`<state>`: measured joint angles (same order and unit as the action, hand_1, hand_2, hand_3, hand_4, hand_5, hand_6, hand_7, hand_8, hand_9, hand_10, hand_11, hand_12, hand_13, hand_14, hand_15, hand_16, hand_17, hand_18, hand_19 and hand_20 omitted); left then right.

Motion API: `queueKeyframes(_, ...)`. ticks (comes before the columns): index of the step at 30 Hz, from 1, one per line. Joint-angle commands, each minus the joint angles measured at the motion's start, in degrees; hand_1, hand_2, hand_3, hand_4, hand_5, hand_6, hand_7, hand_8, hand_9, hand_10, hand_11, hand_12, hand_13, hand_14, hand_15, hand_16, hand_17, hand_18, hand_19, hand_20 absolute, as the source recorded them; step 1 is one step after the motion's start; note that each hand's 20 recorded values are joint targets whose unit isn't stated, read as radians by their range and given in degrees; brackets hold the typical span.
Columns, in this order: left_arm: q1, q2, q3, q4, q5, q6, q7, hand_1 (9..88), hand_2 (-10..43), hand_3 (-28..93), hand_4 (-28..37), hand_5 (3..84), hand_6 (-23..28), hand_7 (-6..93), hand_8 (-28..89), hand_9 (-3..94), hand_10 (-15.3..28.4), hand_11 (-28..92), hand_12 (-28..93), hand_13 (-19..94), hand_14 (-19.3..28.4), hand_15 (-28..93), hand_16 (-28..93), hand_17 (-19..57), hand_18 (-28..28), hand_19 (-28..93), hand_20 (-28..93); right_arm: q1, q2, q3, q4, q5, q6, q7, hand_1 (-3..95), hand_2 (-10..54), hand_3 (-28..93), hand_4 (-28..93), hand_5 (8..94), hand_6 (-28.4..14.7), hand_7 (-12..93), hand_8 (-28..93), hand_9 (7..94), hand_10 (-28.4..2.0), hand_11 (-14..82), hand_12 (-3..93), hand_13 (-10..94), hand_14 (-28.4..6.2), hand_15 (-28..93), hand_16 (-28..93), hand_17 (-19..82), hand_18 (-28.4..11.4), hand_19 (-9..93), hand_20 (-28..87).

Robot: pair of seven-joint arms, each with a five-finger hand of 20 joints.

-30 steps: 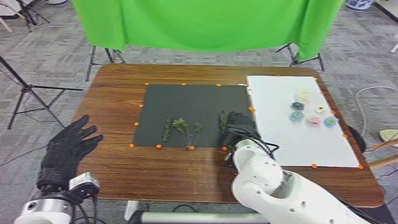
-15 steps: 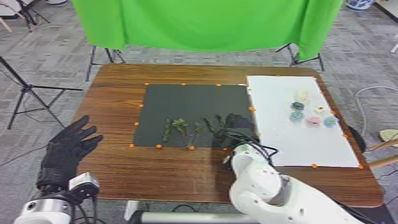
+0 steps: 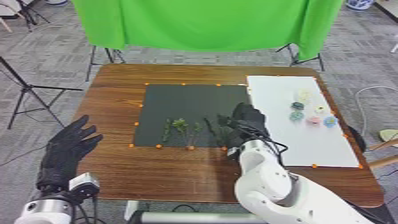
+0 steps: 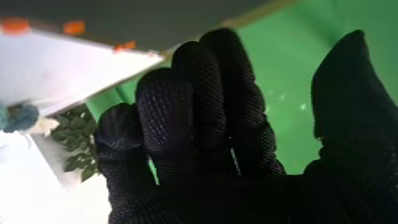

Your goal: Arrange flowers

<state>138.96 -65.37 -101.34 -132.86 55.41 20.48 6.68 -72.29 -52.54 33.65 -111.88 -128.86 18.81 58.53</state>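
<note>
Apparently risks nudging the nearest green sprig (image 3: 211, 126) askew with a short upward lift of the right hand (image 3: 250, 116); extends it forward by the dark sheet (image 3: 185, 100), fingers straight, thumb apart, grasping nothing. Shows other sprigs (image 3: 181, 125) there, flower heads (image 3: 314, 120) on the white sheet (image 3: 289, 142), left hand (image 3: 66, 150) relaxed beside the worktop (image 3: 178, 172).

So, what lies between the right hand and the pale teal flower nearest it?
A bare stretch of the white sheet lies between the right hand and the pale teal flower, in the head view.
</note>
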Motion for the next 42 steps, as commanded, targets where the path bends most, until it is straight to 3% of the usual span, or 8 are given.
queueKeyframes(1,-0.03,2.05,1.36,0.53,-1.08,1.47,2.48,25.7,7.4,81,-18.7,34.9,9.2,13.6,-10,31.7,18.9,26,8,26,25.9,49,-9,-7.8,24.3,66,-7,3.87,7.80,7.05,2.85,7.74,-5.91,-2.73,24.6,-7.2,86,-22,55.4,-10.5,28,-16,54.6,-25.0,50.7,16.3,60,-18.2,85,12,33,-28.2,93,48)
queueKeyframes(7,-0.05,2.90,1.90,0.77,-1.72,2.27,3.70,25.6,7.4,81,-18.7,34.8,9.2,13.6,-10,31.6,18.9,26,8,26,26.0,49,-9,-7.8,24.3,66,-7,6.34,10.51,9.07,7.42,12.31,-13.64,-5.50,27.0,-8.3,87,-23,52.4,-9.8,26,-16,52.3,-23.1,34.2,13.4,63,-15.4,87,10,34,-27.1,93,48)
queueKeyframes(8,-0.21,2.85,1.98,0.87,-1.60,1.91,3.59,25.6,7.3,81,-18.7,34.8,9.2,13.6,-10,31.6,18.9,26,8,26,26.0,49,-9,-7.8,24.3,66,-7,5.52,10.53,10.45,7.93,12.67,-14.82,-5.82,27.3,-8.6,87,-24,52.0,-9.6,26,-16,51.7,-22.8,31.3,13.4,63,-15.1,88,10,35,-27.0,93,48)
queueKeyframes(12,-0.19,3.34,2.44,0.85,-1.90,2.51,4.13,25.7,7.3,81,-18.7,34.8,9.2,13.6,-10,31.6,18.9,26,8,26,25.9,49,-10,-7.8,24.2,66,-7,6.46,11.87,9.71,10.07,12.45,-17.59,-4.55,28.0,-9.0,87,-24,51.1,-9.3,26,-16,50.1,-22.0,27.2,13.6,64,-14.1,88,9,35,-26.8,93,49)
queueKeyframes(14,-0.28,3.13,2.30,0.80,-1.43,1.91,3.74,25.7,7.3,81,-18.7,34.8,9.1,13.6,-10,31.6,18.9,26,8,26,25.9,49,-9,-7.8,24.2,66,-7,5.66,12.23,10.41,10.21,12.27,-18.55,-3.00,28.4,-9.1,87,-24,51.1,-9.2,25,-16,49.8,-21.8,25.1,13.6,64,-13.9,89,9,35,-26.8,93,49)
queueKeyframes(20,0.09,3.10,2.22,0.74,-1.51,2.06,3.88,25.7,7.4,81,-18.7,34.6,9.1,13.6,-10,31.5,18.9,26,8,26,25.8,49,-9,-7.7,24.2,66,-7,5.02,13.31,10.23,10.69,11.85,-18.28,-2.06,29.0,-9.0,88,-25,52.2,-8.3,25,-16,50.1,-21.7,23.7,14.0,64,-14.1,89,9,34,-27.3,93,48)
queueKeyframes(42,-0.46,2.50,2.40,0.93,-1.32,1.52,3.20,25.6,7.1,81,-18.7,34.5,8.9,13.8,-10,31.4,18.7,26,8,26,25.7,49,-10,-7.7,24.1,65,-7,0.78,10.86,16.51,12.07,17.26,-25.47,-0.60,30.1,-8.0,88,-25,53.8,-7.5,25,-16,51.4,-21.8,21.6,14.1,64,-14.6,88,9,34,-27.6,93,48)
